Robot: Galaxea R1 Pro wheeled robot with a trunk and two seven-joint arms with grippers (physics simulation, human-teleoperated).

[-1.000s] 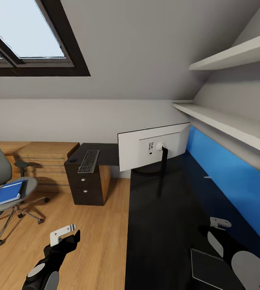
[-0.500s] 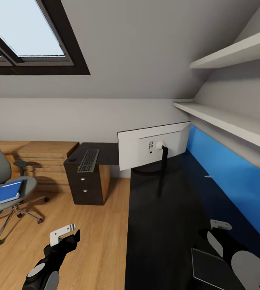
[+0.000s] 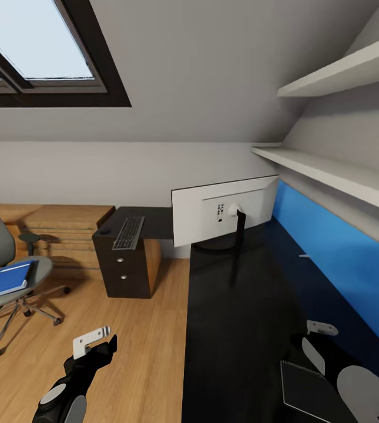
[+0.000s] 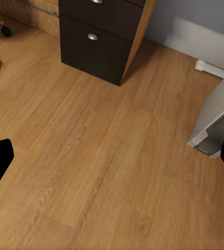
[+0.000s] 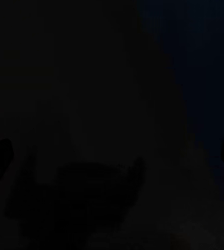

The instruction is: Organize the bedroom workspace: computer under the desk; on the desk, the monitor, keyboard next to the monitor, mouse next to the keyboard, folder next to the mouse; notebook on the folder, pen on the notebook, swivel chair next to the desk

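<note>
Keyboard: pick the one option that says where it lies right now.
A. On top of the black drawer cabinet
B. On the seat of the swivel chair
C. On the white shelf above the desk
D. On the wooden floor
A: in the head view the keyboard lies flat on the dark top of the black drawer cabinet, to the left of the monitor; the swivel chair carries the blue folder instead.
</note>
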